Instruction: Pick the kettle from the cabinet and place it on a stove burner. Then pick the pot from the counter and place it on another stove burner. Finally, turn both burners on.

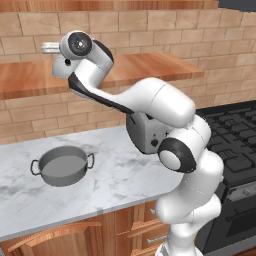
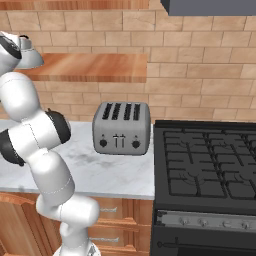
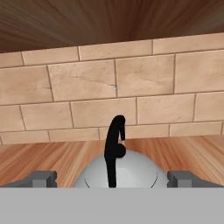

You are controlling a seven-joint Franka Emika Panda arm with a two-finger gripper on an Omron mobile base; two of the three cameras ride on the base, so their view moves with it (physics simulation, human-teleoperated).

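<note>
Brick-walled kitchen, wooden cabinet (image 3: 183, 153) shelf: you are on the first pick.
Your fingers (image 3: 112, 179) stand released on either side of the kettle (image 3: 131, 173), its black handle between them; next, close on it and lift. The pot (image 1: 63, 166) waits on the table (image 1: 125, 175).

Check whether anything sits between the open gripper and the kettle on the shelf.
Nothing visible does. In the hand view the kettle sits on the wooden shelf directly ahead, its black handle centred between the two spread fingertips of the gripper.
</note>
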